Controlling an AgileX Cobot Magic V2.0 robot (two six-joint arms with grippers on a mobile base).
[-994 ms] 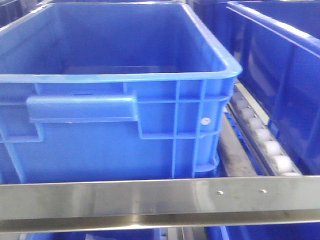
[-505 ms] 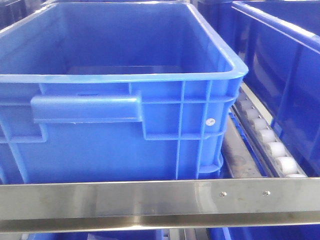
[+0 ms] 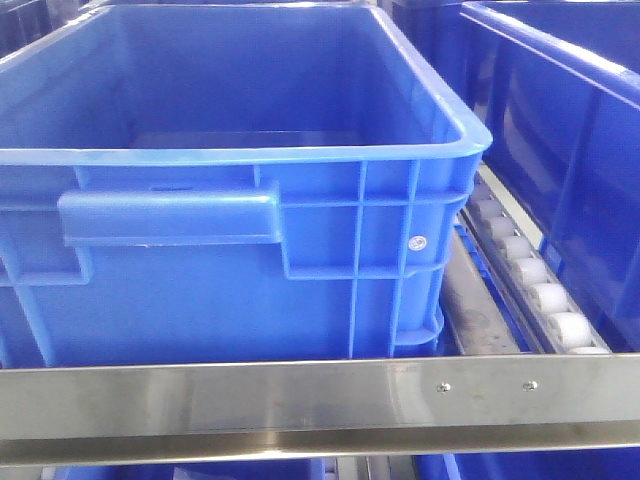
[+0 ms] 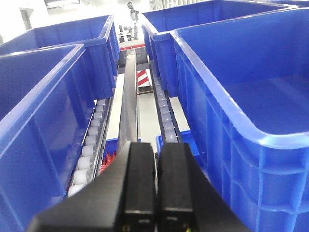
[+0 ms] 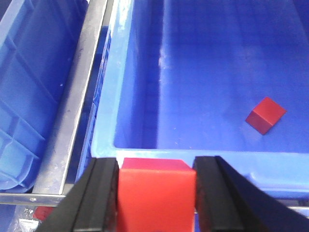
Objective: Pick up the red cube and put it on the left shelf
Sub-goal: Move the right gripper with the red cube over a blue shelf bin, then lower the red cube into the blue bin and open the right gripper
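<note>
My right gripper is shut on a red cube, which fills the gap between its two black fingers. It hangs just over the near rim of a blue crate. A second red cube lies tilted on that crate's floor at the right. The left shelf is a brushed steel rack: its front rail with two small screws crosses the front view, and white rollers run back at the right. My left gripper is shut with nothing in it, pointing along the rack's steel rail between crates.
A large blue crate stands on the rack behind the front rail, and another crate is to its right. Blue crates flank the left gripper on both sides, with roller tracks beside them. A steel rail runs left of the right gripper's crate.
The front view has shifted slightly, so the crate and rollers sit a little further right in the picture than a second ago. Nothing else differs.
</note>
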